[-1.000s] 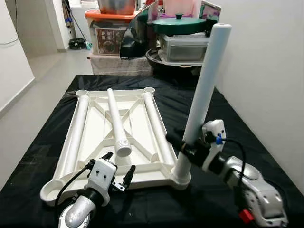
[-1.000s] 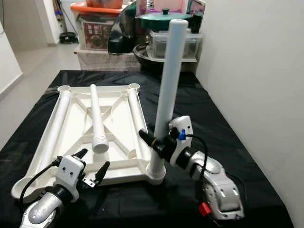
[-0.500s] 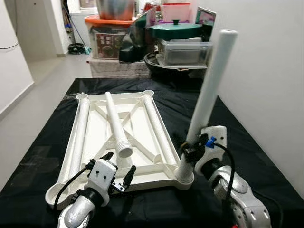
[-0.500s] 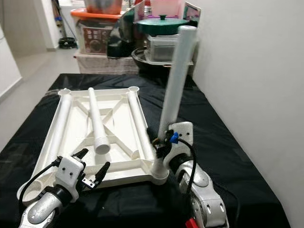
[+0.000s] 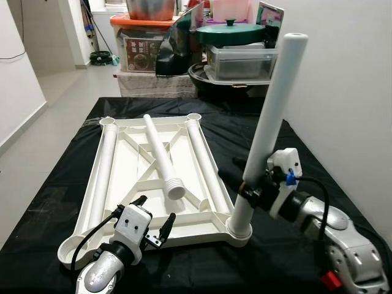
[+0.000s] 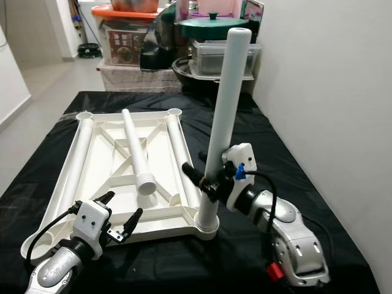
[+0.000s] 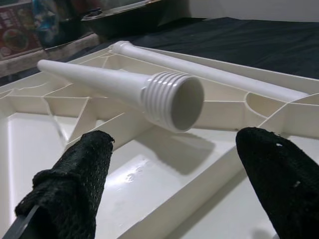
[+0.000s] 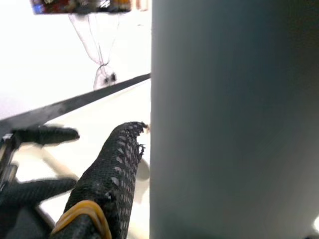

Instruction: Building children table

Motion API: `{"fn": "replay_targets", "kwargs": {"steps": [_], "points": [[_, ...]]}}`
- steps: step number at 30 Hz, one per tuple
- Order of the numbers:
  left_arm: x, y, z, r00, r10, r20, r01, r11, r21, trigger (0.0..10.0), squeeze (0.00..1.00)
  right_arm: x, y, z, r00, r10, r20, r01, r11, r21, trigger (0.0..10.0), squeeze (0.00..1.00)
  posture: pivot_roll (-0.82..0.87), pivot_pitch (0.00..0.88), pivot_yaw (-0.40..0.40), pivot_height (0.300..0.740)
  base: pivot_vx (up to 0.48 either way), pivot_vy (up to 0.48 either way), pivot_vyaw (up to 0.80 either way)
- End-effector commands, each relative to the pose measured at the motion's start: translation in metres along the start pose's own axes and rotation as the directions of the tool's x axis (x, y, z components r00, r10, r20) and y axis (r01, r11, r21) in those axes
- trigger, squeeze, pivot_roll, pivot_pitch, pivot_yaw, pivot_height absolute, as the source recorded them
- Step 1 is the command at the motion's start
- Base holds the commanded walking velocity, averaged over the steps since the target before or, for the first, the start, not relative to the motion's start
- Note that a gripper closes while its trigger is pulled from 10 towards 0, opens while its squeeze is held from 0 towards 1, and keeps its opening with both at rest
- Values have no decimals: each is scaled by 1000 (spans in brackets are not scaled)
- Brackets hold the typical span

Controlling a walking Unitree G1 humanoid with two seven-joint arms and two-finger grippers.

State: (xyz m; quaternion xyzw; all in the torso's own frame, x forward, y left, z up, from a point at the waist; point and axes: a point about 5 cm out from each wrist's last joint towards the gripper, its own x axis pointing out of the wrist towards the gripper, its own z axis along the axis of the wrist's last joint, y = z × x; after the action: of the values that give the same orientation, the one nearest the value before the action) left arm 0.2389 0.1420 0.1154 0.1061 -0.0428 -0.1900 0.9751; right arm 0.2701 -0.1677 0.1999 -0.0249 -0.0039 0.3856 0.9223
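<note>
**First leg going into its corner socket**

From the head camera: the upturned white tabletop [image 5: 116, 202] lies on the black cloth, and the right gripper [image 5: 250, 191] is clamped around the upright leg [image 5: 269, 125], low on its shaft, its foot in the near right corner socket [image 5: 239, 229]. It leans a touch, so I'd say it's being seated, not yet home. The left gripper [image 5: 152, 215] hovers at the near edge, fingers spread, holding nothing.

Left wrist camera: a loose leg [image 7: 124, 87] lies across the ribs, threaded end towards the parted fingers [image 7: 75, 184].

Right wrist camera: the upright leg up close, one black finger [image 8: 112, 184] pressed against it.

Next call: straighten, twist and press it down, then fetch the loose leg.
</note>
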Motion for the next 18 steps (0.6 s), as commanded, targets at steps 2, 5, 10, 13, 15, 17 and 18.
{"fn": "replay_targets", "kwargs": {"steps": [2, 5, 10, 13, 15, 17, 18], "points": [[-1, 0, -2, 1000, -5, -8, 5, 1000, 3, 10000, 0, -1, 5, -10, 997, 78, -28, -76, 996, 42, 10000, 0, 82, 0, -66, 740, 0, 0, 0], [-1, 0, -2, 1000, 0, -7, 0, 1000, 3, 10000, 0, 3, 2, -17, 999, -5, -32, 7, 999, 45, 0, 0, 82, 0, -66, 740, 0, 0, 0], [-2, -1, -2, 1000, -2, -6, 2, 1000, 2, 10000, 0, 16, 1, -22, 986, -166, -16, 166, 984, 67, 0, 0, 76, 0, -58, 740, 0, 0, 0], [-1, -2, -2, 1000, -12, -6, 13, 1000, 3, 10000, 0, 27, -8, -31, 898, -436, -54, 440, 888, 132, 0, 0, 77, 0, -53, 740, 0, 0, 0], [1, -1, -1, 1000, -17, -2, 17, 1000, 8, 10000, 0, 33, -2, -38, 792, -598, -127, 611, 774, 164, 6980, 0, 81, 0, -56, 740, 0, 0, 0], [1, 0, 0, 1000, -16, -1, 16, 1000, 11, 10000, 0, 34, 2, -38, 772, -620, -140, 636, 753, 171, 6980, 0, 81, 0, -56, 740, 0, 0, 0], [1, 2, 0, 1000, -12, 0, 12, 1000, 14, 10000, 0, 38, 8, -36, 782, -607, -139, 623, 760, 185, 10000, 0, 80, 0, -53, 740, 0, 0, 0]]}}
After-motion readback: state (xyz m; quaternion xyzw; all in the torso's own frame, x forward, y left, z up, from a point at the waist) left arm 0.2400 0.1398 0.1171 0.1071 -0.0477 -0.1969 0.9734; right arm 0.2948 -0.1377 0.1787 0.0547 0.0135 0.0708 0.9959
